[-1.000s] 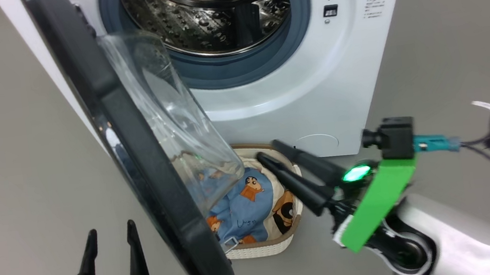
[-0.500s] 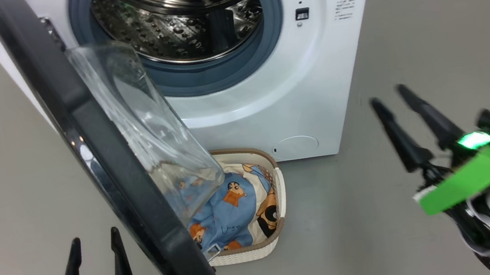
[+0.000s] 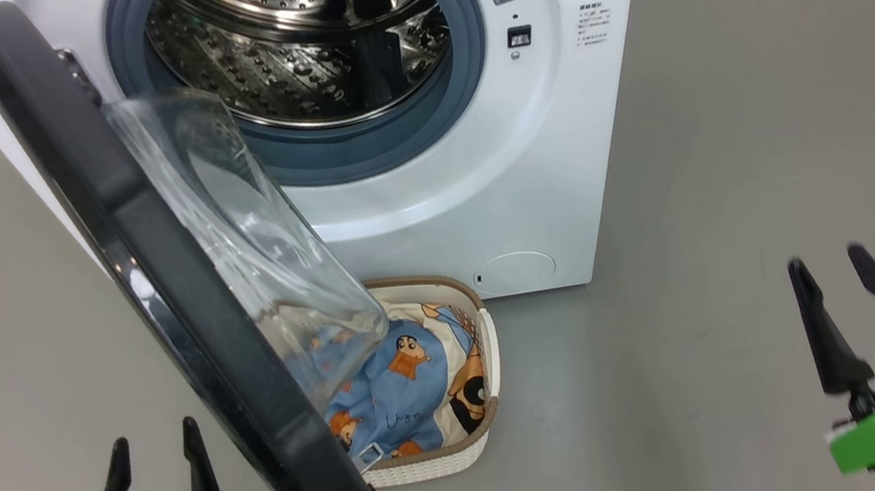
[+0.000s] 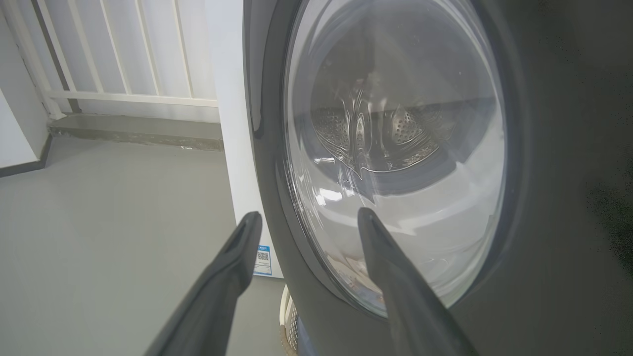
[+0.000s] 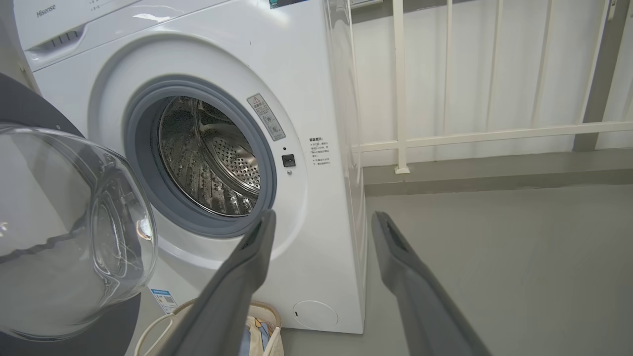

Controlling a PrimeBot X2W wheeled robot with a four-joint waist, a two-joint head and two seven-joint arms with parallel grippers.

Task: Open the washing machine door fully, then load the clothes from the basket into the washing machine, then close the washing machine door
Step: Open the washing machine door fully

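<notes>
Count: one washing machine (image 3: 481, 189), its one washing machine door (image 3: 152, 258) swung open at left, and one basket (image 3: 488, 433) on the floor at the machine's foot, holding clothes (image 3: 397, 386) in at least two pieces, blue and cream. Two claws: left claw (image 3: 154, 433) just beside the door's outer face, right claw (image 3: 826, 259) well right of the basket. Both are spread wide and hold nothing.

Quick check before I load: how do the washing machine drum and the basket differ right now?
The washing machine drum shows bare steel, nothing in its visible part; the basket holds the clothes. The drum is round steel; the basket is rectangular cream plastic on the floor. From the head view the drum's mouth is unobstructed; the washing machine door hides the basket's left part. Both have perforated walls.
</notes>
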